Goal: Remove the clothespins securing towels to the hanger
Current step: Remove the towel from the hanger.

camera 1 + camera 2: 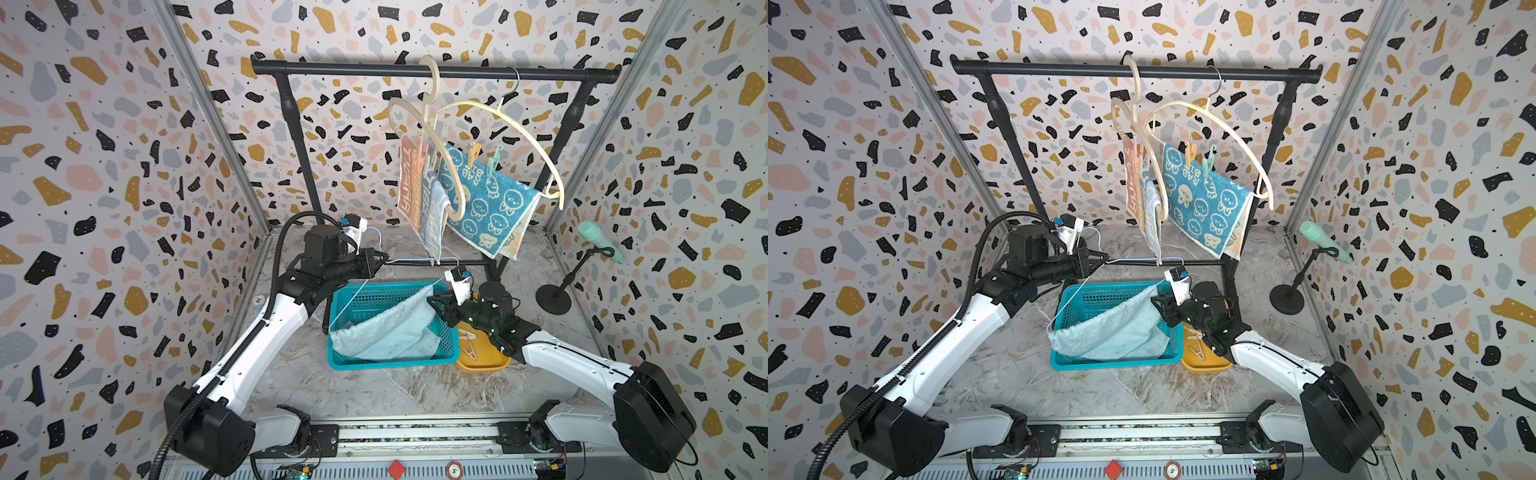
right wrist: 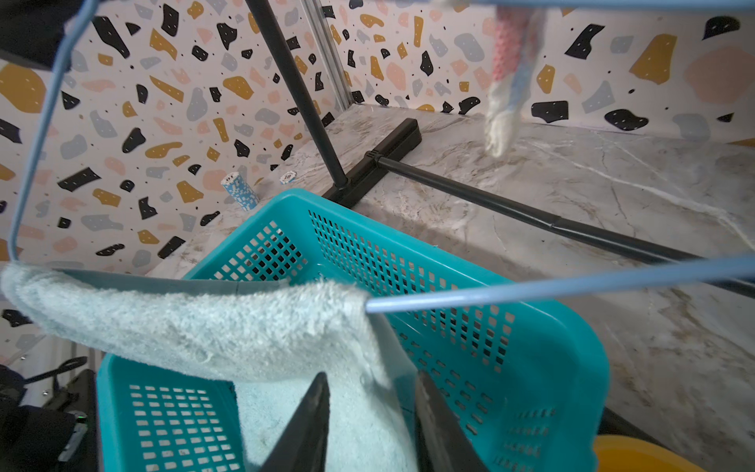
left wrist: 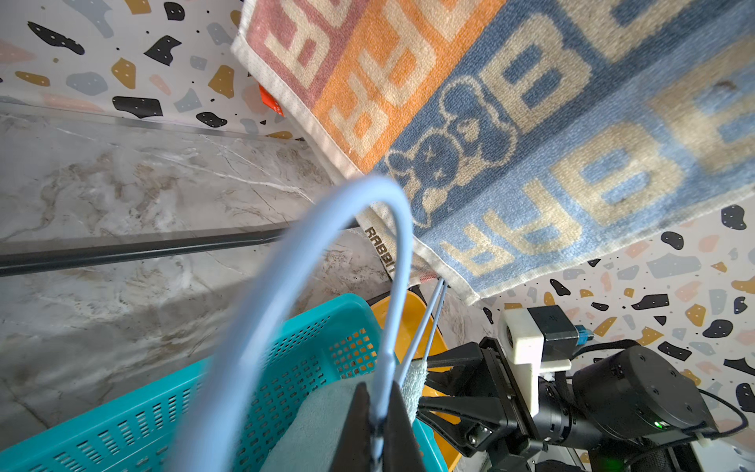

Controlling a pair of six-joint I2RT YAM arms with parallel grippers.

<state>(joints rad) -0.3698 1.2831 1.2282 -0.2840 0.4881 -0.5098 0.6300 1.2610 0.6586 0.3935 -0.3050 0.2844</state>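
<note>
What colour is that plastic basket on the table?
The basket is teal; the right wrist view shows it best.

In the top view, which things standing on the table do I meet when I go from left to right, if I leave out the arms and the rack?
Teal basket → yellow tray → black stand holding the mint microphone.

Left arm (image 1: 270,328) extended, jaws pinched tight; right arm (image 1: 573,361) bent, jaws apart.
</note>
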